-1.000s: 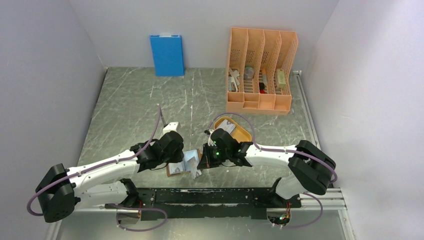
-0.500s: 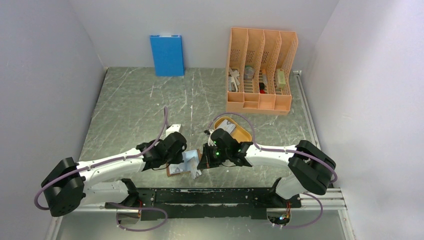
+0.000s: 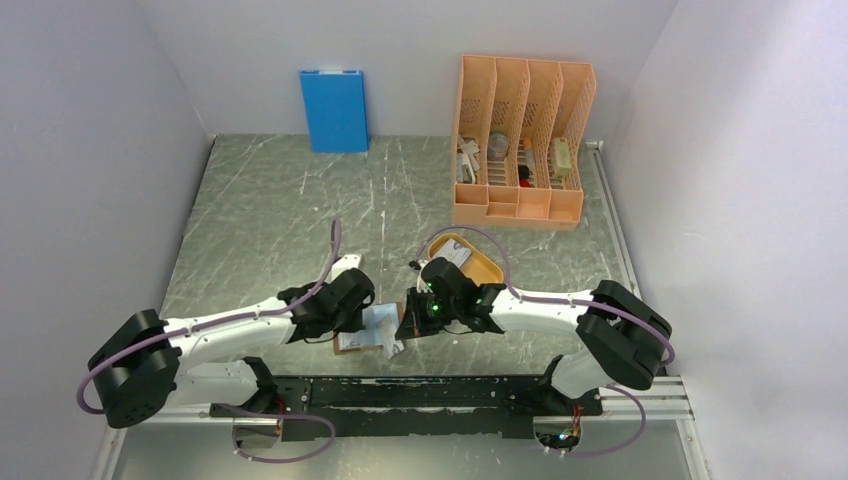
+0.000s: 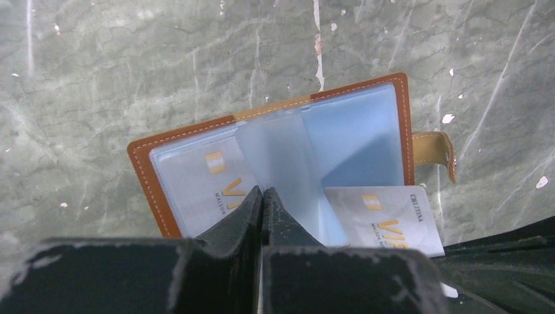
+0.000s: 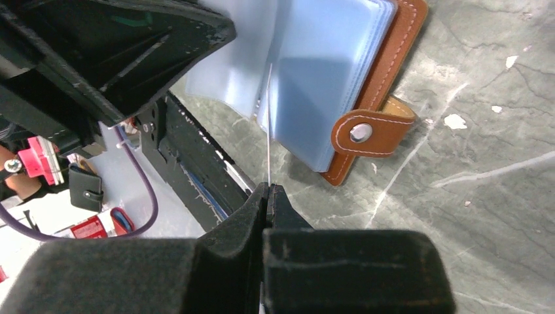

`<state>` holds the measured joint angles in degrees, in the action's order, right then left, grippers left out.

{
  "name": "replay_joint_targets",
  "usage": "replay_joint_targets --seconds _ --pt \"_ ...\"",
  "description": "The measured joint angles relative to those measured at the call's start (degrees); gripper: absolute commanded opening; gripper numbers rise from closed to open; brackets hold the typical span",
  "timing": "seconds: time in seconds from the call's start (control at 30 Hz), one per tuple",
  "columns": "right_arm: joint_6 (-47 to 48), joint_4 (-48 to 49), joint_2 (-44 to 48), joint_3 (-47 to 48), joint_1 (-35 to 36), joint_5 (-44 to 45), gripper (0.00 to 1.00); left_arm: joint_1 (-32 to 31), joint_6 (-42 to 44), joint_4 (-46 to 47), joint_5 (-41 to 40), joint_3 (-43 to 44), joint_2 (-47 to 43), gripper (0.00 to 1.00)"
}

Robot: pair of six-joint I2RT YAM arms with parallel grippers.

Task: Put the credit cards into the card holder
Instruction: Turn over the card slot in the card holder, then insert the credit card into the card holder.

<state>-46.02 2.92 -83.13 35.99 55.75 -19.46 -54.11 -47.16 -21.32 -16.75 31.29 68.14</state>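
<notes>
Left wrist view: the holder point(image 4: 353, 127) was found lying open on the table point(image 4: 98, 78), directly ahead of the left gripper point(image 4: 262, 196). The jaws were pressed together on the near edge of a clear sleeve point(image 4: 278, 154), which was raised off the pages. A stowed card point(image 4: 209, 176) was noted in the pocket just left of the fingertips. A second card point(image 4: 386, 219) was observed to their right, with its far edge over the near edge of the right page.

In the right wrist view, the right gripper point(image 5: 268, 191) was seen pinching that card by its near edge. The card was presented edge-on and ran straight ahead from the fingertips towards the gap beside the raised sleeve. Whether its tip had entered a pocket could not be determined. The strap point(image 5: 366, 134) lay ahead and to the right, curled up off the table and off the line of approach.

The step in hand was judged to be insertion of the card. It is recommended that the sleeve be held up firmly but not hauled, since the holder is unrestrained and would likely be dragged. The card should be squared to the pocket mouth and one corner entered first. It should then be advanced slowly, because a thin card gripped at one end is expected to flex. Release should be withheld until most of the card is seated.
</notes>
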Motion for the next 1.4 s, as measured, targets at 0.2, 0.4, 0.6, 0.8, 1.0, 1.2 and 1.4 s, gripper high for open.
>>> replay_joint_targets --seconds 0.2,0.4,0.6,0.8,1.0,1.2,1.4 --pt "-0.09 -0.44 0.0 -0.02 0.0 0.96 0.0 0.0 -0.31 -3.82 -2.84 0.46 -3.61 0.05" --pt "-0.48 0.24 0.0 -0.04 0.0 0.87 0.0 0.0 -1.92 -7.13 -5.53 0.9 -4.81 0.13" --pt "-0.98 1.46 0.0 -0.04 0.0 0.44 0.0 0.0 -3.82 -9.53 -7.13 0.9 -4.81 0.4" --pt "-1.81 3.89 -0.83 0.02 0.07 -0.92 0.0 0.0 -4.81 -11.52 -8.0 0.9 -4.81 0.47" --pt "-2.93 5.86 -4.2 0.98 0.15 -2.21 0.0 0.0 -5.64 -13.33 -9.81 0.9 -4.83 0.42" --pt "-4.22 8.0 -7.17 2.27 0.15 -3.85 0.0 0.0 -8.52 -15.78 -11.96 0.76 -5.73 0.42" --pt "-5.27 10.12 -9.64 2.95 0.17 -5.2 0.0 0.0 -11.85 -17.09 -12.63 -0.79 -7.28 0.42"
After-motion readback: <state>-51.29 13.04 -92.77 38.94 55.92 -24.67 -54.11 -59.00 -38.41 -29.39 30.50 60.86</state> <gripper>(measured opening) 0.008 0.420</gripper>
